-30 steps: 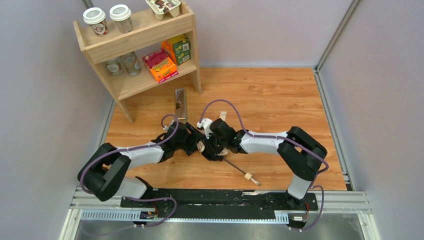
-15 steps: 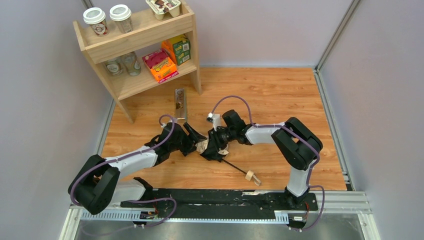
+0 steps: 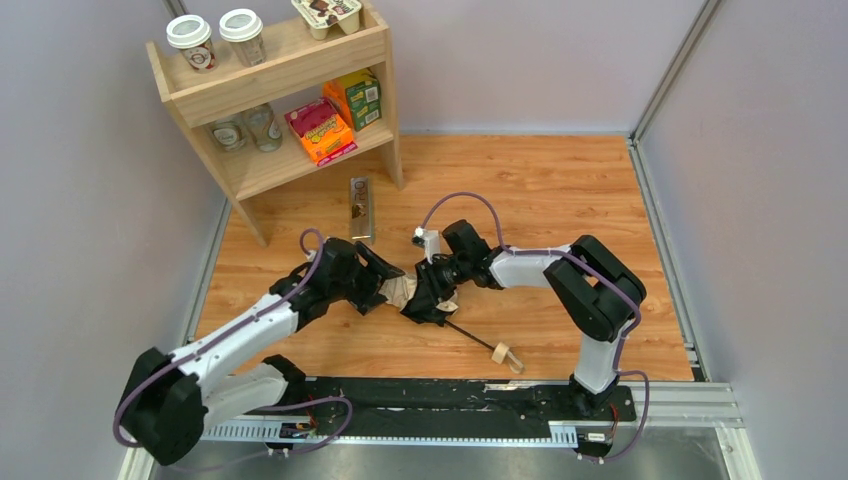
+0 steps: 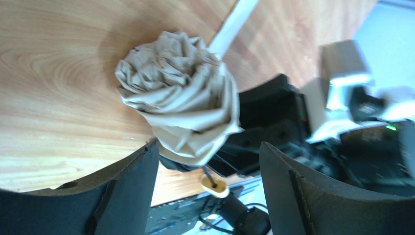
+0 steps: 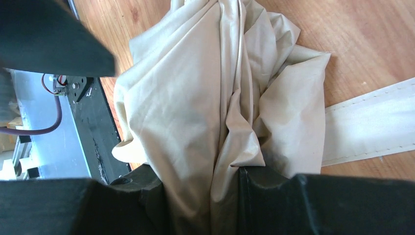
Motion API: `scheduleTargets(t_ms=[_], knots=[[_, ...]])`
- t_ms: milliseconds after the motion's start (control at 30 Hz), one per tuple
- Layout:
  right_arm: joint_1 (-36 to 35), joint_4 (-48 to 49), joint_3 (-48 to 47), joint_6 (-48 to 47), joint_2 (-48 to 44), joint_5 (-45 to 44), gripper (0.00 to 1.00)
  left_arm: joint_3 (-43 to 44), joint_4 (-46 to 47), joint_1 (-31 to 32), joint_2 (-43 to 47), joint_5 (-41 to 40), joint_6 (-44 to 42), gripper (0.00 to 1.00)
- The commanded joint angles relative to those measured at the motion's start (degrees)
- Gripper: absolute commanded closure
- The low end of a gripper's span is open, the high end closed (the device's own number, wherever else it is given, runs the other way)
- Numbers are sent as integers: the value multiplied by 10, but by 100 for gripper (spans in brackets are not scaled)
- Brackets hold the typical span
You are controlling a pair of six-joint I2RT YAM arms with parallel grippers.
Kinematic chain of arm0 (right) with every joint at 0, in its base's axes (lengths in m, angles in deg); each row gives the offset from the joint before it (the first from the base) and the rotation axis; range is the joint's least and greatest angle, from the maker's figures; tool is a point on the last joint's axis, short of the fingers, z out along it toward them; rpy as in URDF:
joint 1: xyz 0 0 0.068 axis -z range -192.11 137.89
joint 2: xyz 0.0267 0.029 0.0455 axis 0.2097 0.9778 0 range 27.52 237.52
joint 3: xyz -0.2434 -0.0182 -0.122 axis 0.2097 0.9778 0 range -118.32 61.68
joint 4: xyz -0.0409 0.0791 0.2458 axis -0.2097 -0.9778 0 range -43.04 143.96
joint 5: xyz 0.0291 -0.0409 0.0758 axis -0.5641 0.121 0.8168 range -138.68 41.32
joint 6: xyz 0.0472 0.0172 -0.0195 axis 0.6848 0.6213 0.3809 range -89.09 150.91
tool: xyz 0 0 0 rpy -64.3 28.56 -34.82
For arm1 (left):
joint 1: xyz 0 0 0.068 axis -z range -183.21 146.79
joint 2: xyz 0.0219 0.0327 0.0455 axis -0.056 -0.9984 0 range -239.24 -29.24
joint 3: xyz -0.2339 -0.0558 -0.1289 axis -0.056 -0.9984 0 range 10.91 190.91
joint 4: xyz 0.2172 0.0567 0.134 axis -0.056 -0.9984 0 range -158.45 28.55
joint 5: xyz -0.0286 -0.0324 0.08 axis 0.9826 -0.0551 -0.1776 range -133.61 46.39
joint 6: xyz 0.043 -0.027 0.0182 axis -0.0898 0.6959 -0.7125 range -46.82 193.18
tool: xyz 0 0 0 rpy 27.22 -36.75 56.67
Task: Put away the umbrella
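Umbrella (image 3: 405, 291) lies near the middle of the table (image 3: 560, 190). Its canopy is bunched, and its black shaft runs toward the near edge, ending in the wooden knob (image 3: 503, 354). Right pincer (image 5: 225, 193) is clamped on the canopy fabric. Left pincer (image 4: 205, 161) is spread wide, with the canopy's gathered end between its fingertips. Contact cannot be confirmed.
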Motion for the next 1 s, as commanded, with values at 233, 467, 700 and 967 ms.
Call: scheduleTargets(t_ms=[233, 467, 700, 967], knots=[[-5, -98, 16, -4, 22, -73, 100, 9, 2, 18, 26, -41, 53, 19], [-8, -105, 12, -9, 16, -71, 100, 22, 27, 45, -78, -41, 49, 19], [-8, -104, 16, -11, 8, -65, 100, 22, 17, 58, -147, -81, 39, 18], [-13, -98, 11, -21, 12, -48, 100, 16, 4, 69, -232, -140, 30, 18]])
